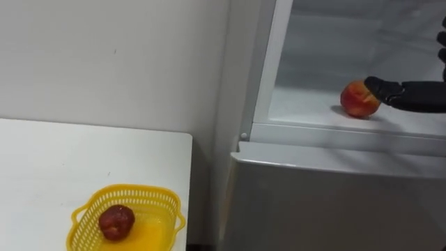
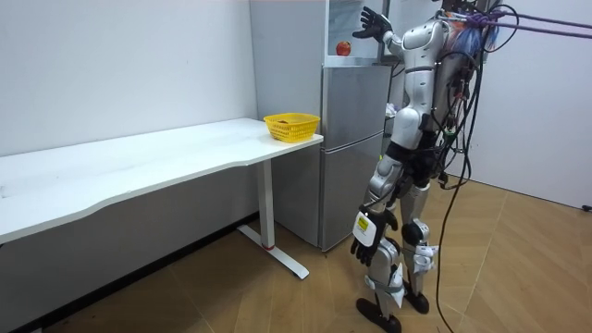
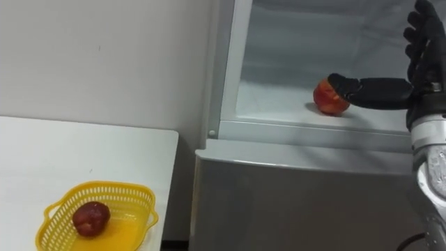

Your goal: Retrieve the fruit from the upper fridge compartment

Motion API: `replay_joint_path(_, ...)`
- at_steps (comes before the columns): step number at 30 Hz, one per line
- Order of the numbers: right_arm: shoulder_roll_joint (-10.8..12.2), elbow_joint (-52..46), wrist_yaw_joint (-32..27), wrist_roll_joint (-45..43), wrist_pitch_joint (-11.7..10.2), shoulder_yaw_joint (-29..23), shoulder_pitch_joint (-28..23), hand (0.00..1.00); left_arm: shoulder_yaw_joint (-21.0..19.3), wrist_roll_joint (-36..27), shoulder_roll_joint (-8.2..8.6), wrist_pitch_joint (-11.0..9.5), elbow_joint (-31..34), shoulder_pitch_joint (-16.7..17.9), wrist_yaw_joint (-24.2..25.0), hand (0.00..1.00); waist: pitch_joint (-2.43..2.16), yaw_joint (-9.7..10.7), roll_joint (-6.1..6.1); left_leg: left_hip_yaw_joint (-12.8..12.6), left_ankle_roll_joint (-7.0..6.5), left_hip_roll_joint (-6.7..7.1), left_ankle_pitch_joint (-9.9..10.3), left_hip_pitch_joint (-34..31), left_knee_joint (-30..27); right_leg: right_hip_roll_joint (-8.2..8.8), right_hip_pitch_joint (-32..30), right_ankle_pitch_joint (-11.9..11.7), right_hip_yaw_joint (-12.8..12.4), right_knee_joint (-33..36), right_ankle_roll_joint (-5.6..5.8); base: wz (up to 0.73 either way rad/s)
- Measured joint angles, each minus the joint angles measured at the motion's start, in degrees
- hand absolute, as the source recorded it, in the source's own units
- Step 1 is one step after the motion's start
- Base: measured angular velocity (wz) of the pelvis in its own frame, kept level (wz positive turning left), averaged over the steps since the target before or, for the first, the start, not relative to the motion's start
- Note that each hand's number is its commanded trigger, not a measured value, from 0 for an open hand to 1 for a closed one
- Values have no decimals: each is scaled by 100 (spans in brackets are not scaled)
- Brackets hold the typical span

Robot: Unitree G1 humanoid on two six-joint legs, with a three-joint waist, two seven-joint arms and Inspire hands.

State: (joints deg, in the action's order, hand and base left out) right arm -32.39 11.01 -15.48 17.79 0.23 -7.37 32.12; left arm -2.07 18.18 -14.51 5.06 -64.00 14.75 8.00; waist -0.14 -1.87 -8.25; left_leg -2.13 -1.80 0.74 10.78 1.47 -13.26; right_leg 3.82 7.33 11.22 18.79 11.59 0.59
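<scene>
- Red and yellow, the peach (image 3: pixel 329 96) is sitting on the white shelf (image 3: pixel 279 106) in the upper compartment of the fridge (image 3: pixel 300 202), whose door is standing open. It is lying near the shelf's front edge.
- The robot's right hand (image 3: pixel 420 87) is held up just in front of that compartment, at 3 o'clock. Its fingers (image 3: pixel 421 35) are pointing straight up toward 12 o'clock, apart from one another and gripping nothing.
- Its thumb (image 3: pixel 366 89) is stretching out toward 9 o'clock, with the tip in front of the peach, not touching it. Nothing is curling round the peach.
- A yellow basket (image 3: pixel 104 185) is sitting on the white table (image 3: pixel 70 146), at 7 o'clock from the peach and close to the table edge beside the fridge. It is holding a dark red fruit (image 3: pixel 91 218).
- In the room view the robot is standing upright, facing the fridge just past the table's end, with its right arm raised.
- The left hand (image 2: pixel 363 248) is hanging beside the thigh, open.
</scene>
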Motion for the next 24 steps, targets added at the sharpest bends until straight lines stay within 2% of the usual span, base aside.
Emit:
replay_joint_path(3, -4, 45, 1, -11, 0, 3, 22, 0, 0, 1, -12, -1, 14, 12, -3, 0, 23, -9, 34, 7, -1, 0, 1, -33, -37, 0, -13, 0, 10, 1, 0, 0)
replay_joint_path(6, -39, 239, 7, -68, 1, 52, 41, 0, -1, 32, -36, 9, 18, 38, 7, 0, -3, -13, 13, 22, 0, -2, 0, -84, -66, -2, -60, 0, 12, 14, -1, 0)
replay_joint_path(10, -334, 480, 85, -27, 24, 182, 69, 0, -9, 49, -58, 45, 177, 106, 37, 0, -12, -17, 6, 46, -3, 1, 1, -144, -113, 1, -111, -4, 37, 22, -7, 2)
replay_joint_path(12, -424, 601, 129, -29, 30, 184, 181, 0, -14, 50, -62, 45, 183, 107, 37, 0, -21, -10, 20, 55, -3, 0, 1, -195, -126, -3, -141, -5, 39, 27, -9, 0)
replay_joint_path(14, -613, 812, 120, -30, 26, 242, 310, 0, -13, 53, -62, 45, 209, 120, 38, 0, -27, -34, 33, 51, -2, 0, 1, -194, -117, -3, -138, -5, 41, 27, -10, 0)
replay_joint_path(17, -824, 1346, 137, -6, 28, 654, 644, 0, -6, 48, -66, 45, 212, 123, 39, 0, -27, -25, 34, 55, -2, -4, 1, -189, -111, -6, -134, -5, 38, 24, -10, 0)
replay_joint_path(24, -852, 1654, 364, 39, 115, 901, 733, 0, -9, 48, -95, 91, 274, 112, 32, 0, -51, -24, 3, 77, -2, 3, 1, -301, -140, -2, -211, -6, 81, 29, -10, 2)
